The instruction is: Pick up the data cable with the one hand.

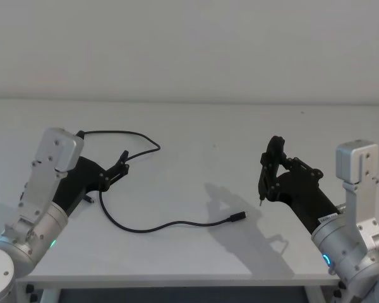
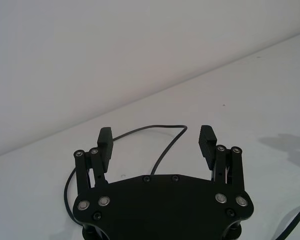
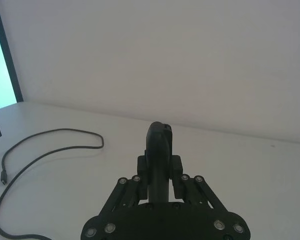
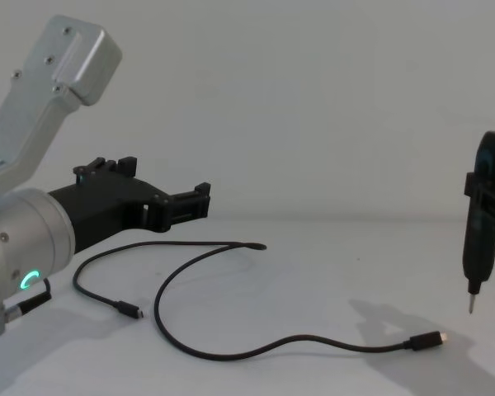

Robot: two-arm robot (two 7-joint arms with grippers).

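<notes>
Black against the white table, the data cable lay slack on the left half of the tabletop. It bent back on itself in a narrow loop on the far side, then swept in a wide curve toward the middle. One plug with a metal tip rested nearest the centre, and the other plug lay on the near left.

The left gripper, on a silver wrist with a green ring, hung low above the cable and was clear of it in the chest view. Its 2 ribbed pads stood wide apart with nothing between them. In the left wrist view the cable's loop lay on the table beyond the gap.

The right gripper was raised over the right side of the table, well apart from the cable. Its fingers were clamped around a slim black tool, which pointed its thin metal tip down.
</notes>
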